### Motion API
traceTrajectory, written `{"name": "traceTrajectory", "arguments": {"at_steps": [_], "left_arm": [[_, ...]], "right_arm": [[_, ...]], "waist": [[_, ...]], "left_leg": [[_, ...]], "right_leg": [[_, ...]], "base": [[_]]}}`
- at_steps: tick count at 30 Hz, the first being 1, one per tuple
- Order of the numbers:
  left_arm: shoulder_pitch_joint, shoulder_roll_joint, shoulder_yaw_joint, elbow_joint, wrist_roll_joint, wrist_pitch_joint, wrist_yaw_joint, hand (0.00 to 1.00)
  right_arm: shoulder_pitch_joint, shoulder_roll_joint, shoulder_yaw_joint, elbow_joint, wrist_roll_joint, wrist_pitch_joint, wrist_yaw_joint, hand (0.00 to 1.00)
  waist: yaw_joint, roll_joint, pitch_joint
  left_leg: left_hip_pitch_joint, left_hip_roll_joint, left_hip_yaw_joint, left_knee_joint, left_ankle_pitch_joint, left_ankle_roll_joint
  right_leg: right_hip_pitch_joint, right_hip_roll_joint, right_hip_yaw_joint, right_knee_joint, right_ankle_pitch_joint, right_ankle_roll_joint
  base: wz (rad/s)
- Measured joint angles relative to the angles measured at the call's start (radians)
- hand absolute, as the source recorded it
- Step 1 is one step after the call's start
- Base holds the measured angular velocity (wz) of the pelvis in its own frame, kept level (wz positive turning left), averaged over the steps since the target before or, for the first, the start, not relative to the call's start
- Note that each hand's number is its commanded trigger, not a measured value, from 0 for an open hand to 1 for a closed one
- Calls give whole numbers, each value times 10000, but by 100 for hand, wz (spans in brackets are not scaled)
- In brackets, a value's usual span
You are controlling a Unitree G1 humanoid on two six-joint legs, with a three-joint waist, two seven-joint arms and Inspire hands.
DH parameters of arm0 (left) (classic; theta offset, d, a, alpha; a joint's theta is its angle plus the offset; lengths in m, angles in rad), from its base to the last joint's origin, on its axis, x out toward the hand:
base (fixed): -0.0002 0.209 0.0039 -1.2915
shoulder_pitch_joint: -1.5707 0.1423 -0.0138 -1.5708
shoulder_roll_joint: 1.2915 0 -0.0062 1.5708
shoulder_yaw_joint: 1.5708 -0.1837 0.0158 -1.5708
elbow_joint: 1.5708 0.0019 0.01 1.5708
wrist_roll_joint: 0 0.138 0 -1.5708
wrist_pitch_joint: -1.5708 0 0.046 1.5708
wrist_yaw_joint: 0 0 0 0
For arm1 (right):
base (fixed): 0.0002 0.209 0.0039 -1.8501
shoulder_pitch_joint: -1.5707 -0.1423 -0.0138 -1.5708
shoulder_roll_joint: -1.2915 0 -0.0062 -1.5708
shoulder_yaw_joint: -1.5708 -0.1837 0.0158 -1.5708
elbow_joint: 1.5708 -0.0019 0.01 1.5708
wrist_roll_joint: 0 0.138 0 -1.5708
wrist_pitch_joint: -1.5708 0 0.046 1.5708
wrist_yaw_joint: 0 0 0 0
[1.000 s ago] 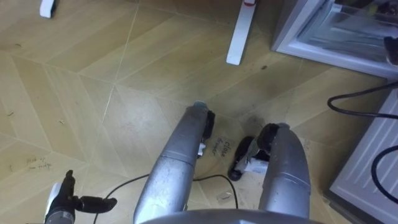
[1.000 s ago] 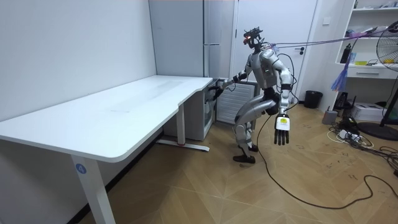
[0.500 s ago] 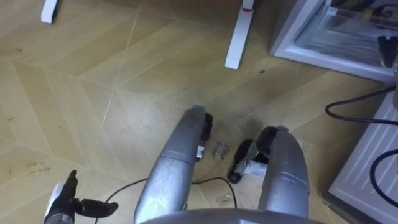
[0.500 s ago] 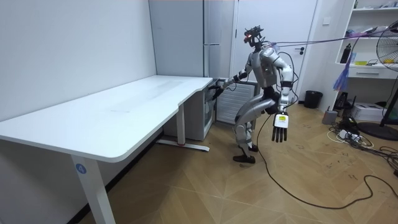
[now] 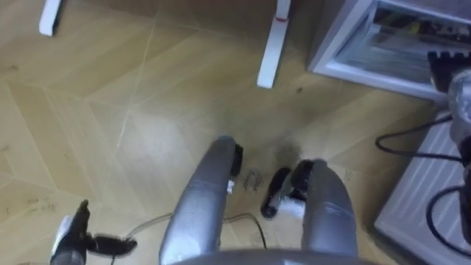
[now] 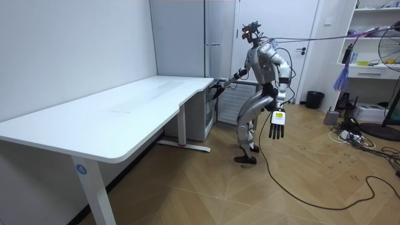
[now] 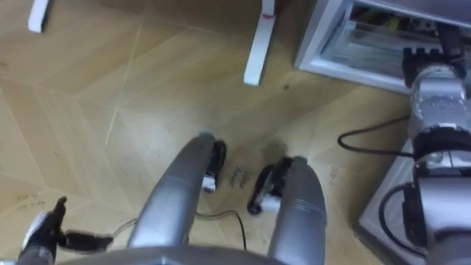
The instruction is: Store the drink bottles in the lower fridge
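Note:
The low fridge (image 5: 353,51) stands open at the upper right of the eye views, beyond the end of the white desk (image 6: 125,106). Its lit shelves (image 7: 383,33) hold blurred items that I cannot make out as drinks. My right hand (image 7: 425,56) reaches to the fridge's opening with the forearm behind it. In the room view my right hand (image 6: 217,87) is beside the desk's corner. My left hand (image 5: 73,239) hangs open and empty by my side, seen as left hand (image 6: 275,124) in the room view. I stand bent forward in front of the fridge.
The fridge's white ribbed door (image 5: 423,199) stands open on my right. A white desk leg (image 5: 269,51) and foot (image 5: 48,18) stand on the wooden floor ahead. The low fridge is the bottom part of a tall grey one. A black bin (image 6: 314,99) and a fan (image 6: 390,69) stand at the room view's right.
I have straightened a little. My left hand has swung closer to my body, and my right forearm shows further in at the fridge. The eye views have shifted.

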Motion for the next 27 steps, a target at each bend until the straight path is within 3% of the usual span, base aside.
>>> {"name": "traceTrajectory", "arguments": {"at_steps": [5, 9, 13, 18, 20, 22, 27], "left_arm": [[-610, 18, -44, 795, -107, 63, -131, 0], [-1127, 6, -41, 1360, -14, 117, -433, 0], [-1455, -66, 102, 1879, 3, 13, -604, 0], [-1482, -347, 419, 2633, 13, 60, -605, 0], [-1441, -623, 576, 2899, 28, 42, -611, 0], [-1253, -821, 817, 2951, 164, 35, -601, 0], [-1136, -1193, 1021, 3172, 228, 1, -593, 0]], "right_arm": [[213, 5, 23, 1186, -56, 738, 1689, 0], [794, 6, 22, 1396, -734, 947, 2401, 0], [1714, 62, 30, 1965, -1319, 1267, 3357, 0], [3385, 371, 154, 2401, -2150, 1311, 4239, 0], [4244, 791, 191, 2907, -2730, 1397, 4498, 0], [4855, 1130, 11, 3151, -3040, 1464, 4550, 0], [6007, 1636, 1, 3683, -4244, 1480, 4779, 0]], "waist": [[-130, 3, 8], [-160, 3, 9], [-186, -32, 17], [-293, -125, -25], [-402, -89, -129], [-480, -127, -234], [-733, -84, -330]], "left_leg": [[1038, 144, 110, -919, 111, 154], [1700, 154, 235, -1307, 111, 186], [2884, 175, 288, -2056, 125, 212], [4223, 236, 349, -2941, 134, 237], [4891, 316, 361, -3296, 136, 242], [5362, 310, 426, -3667, 136, 243], [6751, 309, 751, -4807, 214, 381]], "right_leg": [[1076, 198, -23, -1199, 269, 284], [1828, 216, -51, -1755, 345, 426], [3063, 389, -15, -2775, 496, 678], [4449, 656, 79, -4091, 795, 904], [5252, 894, 69, -4926, 1024, 993], [5766, 933, 121, -5326, 1126, 1042], [6820, 1003, 366, -6255, 1392, 1115]], "base": [[-3], [0], [-1], [-9], [-4], [-13], [-21]]}}
